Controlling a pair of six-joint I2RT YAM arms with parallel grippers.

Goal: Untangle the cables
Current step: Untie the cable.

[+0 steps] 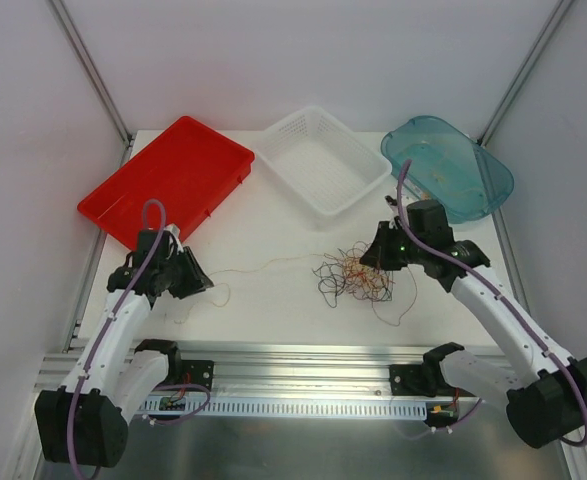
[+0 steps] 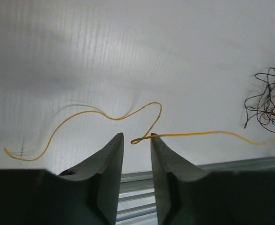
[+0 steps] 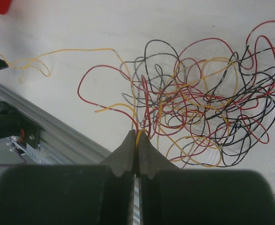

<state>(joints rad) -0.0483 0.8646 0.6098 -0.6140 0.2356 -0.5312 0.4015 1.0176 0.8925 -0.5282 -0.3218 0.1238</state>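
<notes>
Left gripper (image 2: 136, 137) sits low over the tabletop (image 1: 273, 312) near its left edge, with its jaws slightly spread and nothing pinched. A kinked loop of the yellow cable (image 2: 198, 134) lies at the mouth of the gap, touching or almost touching the tip of one finger.

From that kink, one part of the cable curls away to a free end on the left. The other part runs nearly straight to the right, across the middle of the tabletop, towards the tangle of cables (image 1: 353, 278). The cable's long axis is therefore roughly the line joining the two arms.

The tangle, made of red, yellow and dark strands, lies right of the tabletop's centre. It is well apart from the left gripper and directly in front of the right gripper (image 1: 370, 258).

The right gripper's jaws are pressed together on a yellow strand at the near side of the tangle, as the right wrist view shows. Whether this is the same cable that lies at the left gripper cannot be confirmed, though one yellow line appears to lead from it towards the left.

Assessment: the right arm is the nearer to the knot. The left arm is the nearer to the drawn-out length, and any further separating pull would run along this left-right axis.
</notes>
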